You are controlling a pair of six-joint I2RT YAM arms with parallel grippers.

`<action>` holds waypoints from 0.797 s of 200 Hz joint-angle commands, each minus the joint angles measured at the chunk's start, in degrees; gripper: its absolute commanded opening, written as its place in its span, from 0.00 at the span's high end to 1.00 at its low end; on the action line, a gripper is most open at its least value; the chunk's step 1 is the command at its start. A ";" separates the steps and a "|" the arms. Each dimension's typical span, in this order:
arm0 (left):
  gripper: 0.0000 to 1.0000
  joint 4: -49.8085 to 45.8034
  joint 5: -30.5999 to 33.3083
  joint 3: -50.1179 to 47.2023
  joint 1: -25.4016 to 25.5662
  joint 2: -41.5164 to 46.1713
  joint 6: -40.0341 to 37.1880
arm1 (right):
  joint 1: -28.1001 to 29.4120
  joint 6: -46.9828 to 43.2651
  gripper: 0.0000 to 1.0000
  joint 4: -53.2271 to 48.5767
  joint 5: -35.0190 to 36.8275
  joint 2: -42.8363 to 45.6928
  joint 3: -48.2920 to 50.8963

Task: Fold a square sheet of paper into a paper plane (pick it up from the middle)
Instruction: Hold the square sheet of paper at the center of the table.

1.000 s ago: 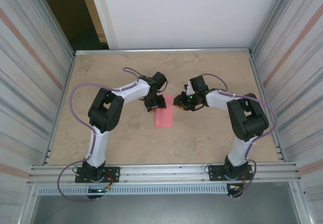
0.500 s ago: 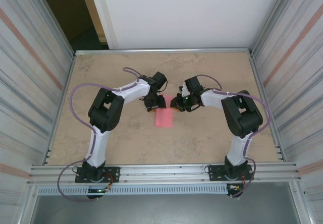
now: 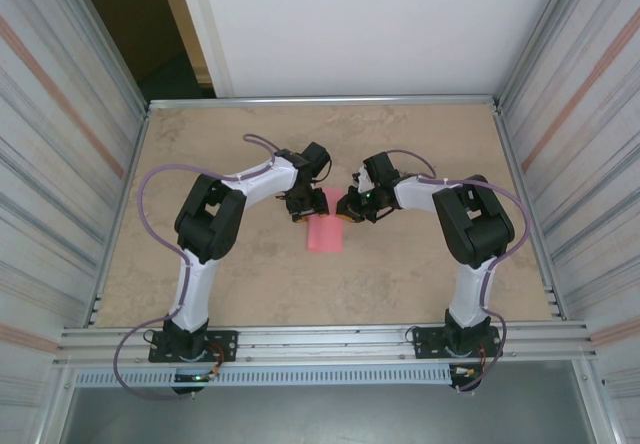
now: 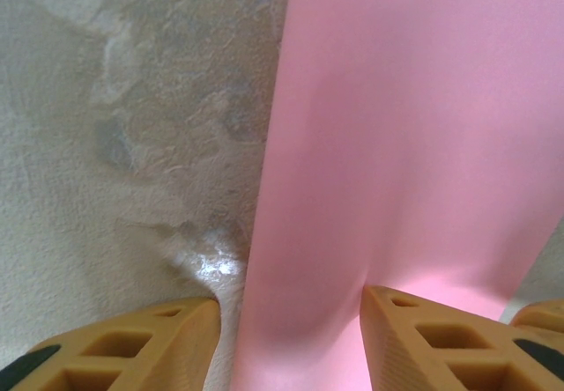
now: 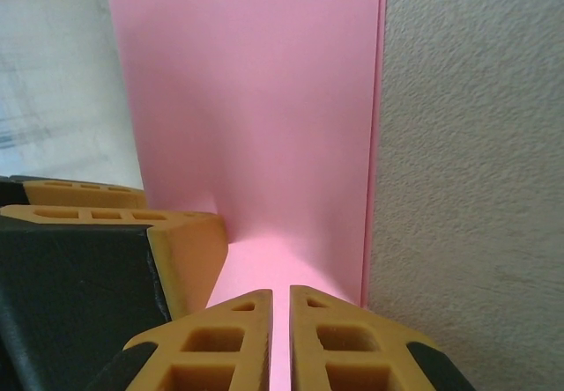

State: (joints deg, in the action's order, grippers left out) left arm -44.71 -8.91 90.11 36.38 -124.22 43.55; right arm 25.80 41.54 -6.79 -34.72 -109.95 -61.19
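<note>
Sheet of paper (image 3: 325, 232) is lying mid-bench (image 3: 430, 144), seemingly just halved. Left pincer (image 3: 303, 207) is straddling its edge, open; right pincer (image 3: 348, 207) is sitting closed atop it. Most folds probably remaining.

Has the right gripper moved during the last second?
Yes. The right gripper shifted slightly left, away from the table's right rail, toward the pink paper.
</note>
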 commanded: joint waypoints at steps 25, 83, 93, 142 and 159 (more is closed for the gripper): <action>0.51 0.60 -2.01 -7.34 1.06 -11.18 1.39 | 0.30 0.37 0.87 -1.83 -0.47 -1.50 -1.55; 0.50 1.25 -2.47 -8.23 1.02 -10.89 1.82 | 0.30 -0.20 0.88 -3.15 0.02 -3.35 -1.99; 0.51 1.29 -2.61 -8.26 0.99 -10.85 1.80 | 0.30 -0.66 0.88 -4.25 0.88 -3.74 -2.22; 0.51 1.48 -3.27 -7.60 0.30 -7.32 1.07 | 0.03 -3.63 0.90 -9.77 4.76 -5.81 -1.29; 0.50 1.67 -3.49 -6.34 -0.70 -3.41 0.08 | -0.50 -4.53 0.91 -10.42 5.30 -6.68 -0.52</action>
State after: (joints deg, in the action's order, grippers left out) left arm -42.70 -10.09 88.38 35.81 -122.50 43.97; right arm 25.76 39.77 -10.33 -34.24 -112.90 -63.22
